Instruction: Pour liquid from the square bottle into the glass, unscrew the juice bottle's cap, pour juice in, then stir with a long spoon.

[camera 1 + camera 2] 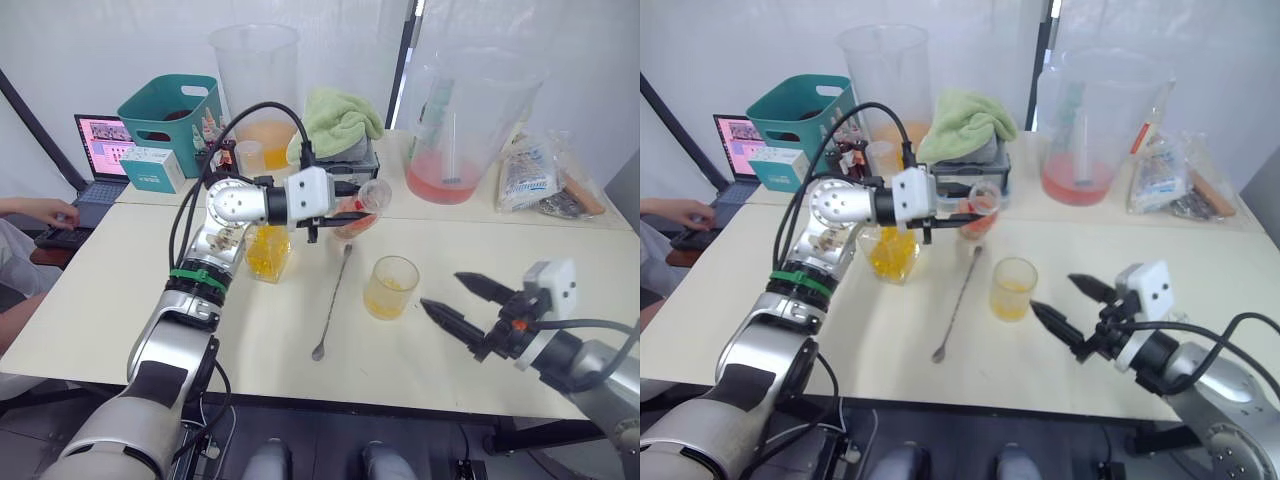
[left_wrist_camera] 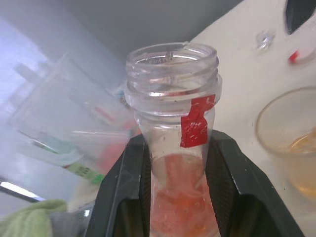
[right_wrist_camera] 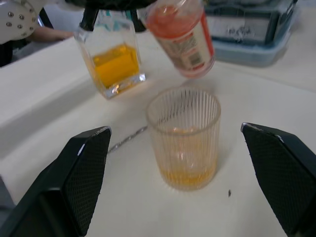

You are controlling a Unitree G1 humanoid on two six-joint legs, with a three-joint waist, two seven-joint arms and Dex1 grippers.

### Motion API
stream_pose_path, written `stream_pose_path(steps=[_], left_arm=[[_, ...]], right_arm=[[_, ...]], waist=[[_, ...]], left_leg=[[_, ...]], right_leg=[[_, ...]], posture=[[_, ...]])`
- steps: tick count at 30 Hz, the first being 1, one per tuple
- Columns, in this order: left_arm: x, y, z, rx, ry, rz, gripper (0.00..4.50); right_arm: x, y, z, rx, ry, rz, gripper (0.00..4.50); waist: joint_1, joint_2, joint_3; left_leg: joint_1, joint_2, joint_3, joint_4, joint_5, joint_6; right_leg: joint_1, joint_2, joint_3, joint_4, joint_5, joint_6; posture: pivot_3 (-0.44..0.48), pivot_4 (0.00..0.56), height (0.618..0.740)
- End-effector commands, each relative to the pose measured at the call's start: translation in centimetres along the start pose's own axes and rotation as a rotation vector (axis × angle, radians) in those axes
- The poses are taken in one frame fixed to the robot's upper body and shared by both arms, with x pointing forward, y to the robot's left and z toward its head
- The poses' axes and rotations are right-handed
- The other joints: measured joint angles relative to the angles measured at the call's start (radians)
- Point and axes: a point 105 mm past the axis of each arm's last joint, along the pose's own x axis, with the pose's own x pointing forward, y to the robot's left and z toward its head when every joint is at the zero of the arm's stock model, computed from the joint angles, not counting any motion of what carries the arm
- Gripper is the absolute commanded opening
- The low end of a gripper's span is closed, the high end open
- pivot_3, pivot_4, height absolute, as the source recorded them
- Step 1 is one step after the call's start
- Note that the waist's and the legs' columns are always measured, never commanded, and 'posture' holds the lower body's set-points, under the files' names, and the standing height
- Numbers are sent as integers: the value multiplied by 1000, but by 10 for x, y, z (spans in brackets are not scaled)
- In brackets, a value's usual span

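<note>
The juice bottle [image 1: 357, 212] hangs tilted in the air, pinched between the two black fingers [image 2: 123, 197] of the left end effector [image 1: 335, 215]. Its open mouth points toward the robot's right, and its threaded neck is bare, with a torn scrap of red seal stuck below the ring. Pinkish-red liquid sits in the body of the bottle.

Below the bottle's mouth and toward the right end effector, the glass [image 1: 390, 287] stands upright on the counter [image 1: 100, 300], a ribbed tumbler with a shallow layer of yellow-orange liquid in its bottom. The bottle's mouth is apart from the glass rim.

Just under the left wrist, the square bottle [image 1: 267, 251] stands on the counter, partly filled with yellow-orange liquid. Between it and the glass lies the long spoon [image 1: 333, 300], flat on the counter, its bowl at the end nearer the robot.

The right end effector [image 1: 455, 300] hovers low beside the glass on its far side from the left one, fingers spread wide with nothing between them; the glass stands in line with the gap, untouched.

Beyond the left end effector are a green towel [image 1: 340, 118] on a box, two large clear jugs [image 1: 257, 85], a teal basket [image 1: 170, 120] and a laptop [image 1: 100, 160], with a person's hand [image 1: 40, 211] beside the laptop.
</note>
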Motion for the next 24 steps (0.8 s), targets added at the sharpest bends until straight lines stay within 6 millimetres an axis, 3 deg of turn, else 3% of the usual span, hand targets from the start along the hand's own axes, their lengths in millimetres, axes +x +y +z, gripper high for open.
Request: stream_pose_path(steps=[1,7,24], left_arm=[[9,4,14,177,-73,58,1158],[20,-13,6,279,-57,53,1158],[34,-23,-16,558,67,58,1158]], right_arm=[[2,8,3,-36,-11,0,4477],[6,8,0,-30,-8,-27,4477],[11,15,3,-29,-27,-30,4477]], waist=[[0,0,0],[-3,0,0],[-1,0,0]], left_leg=[[0,0,0,0,0,0],[0,0,0,0,0,0],[0,-1,-1,0,0,0]], right_leg=[[0,0,0,0,0,0],[0,0,0,0,0,0],[0,0,0,1,0,1]], posture=[[0,150,740],[0,150,740],[0,150,740]])
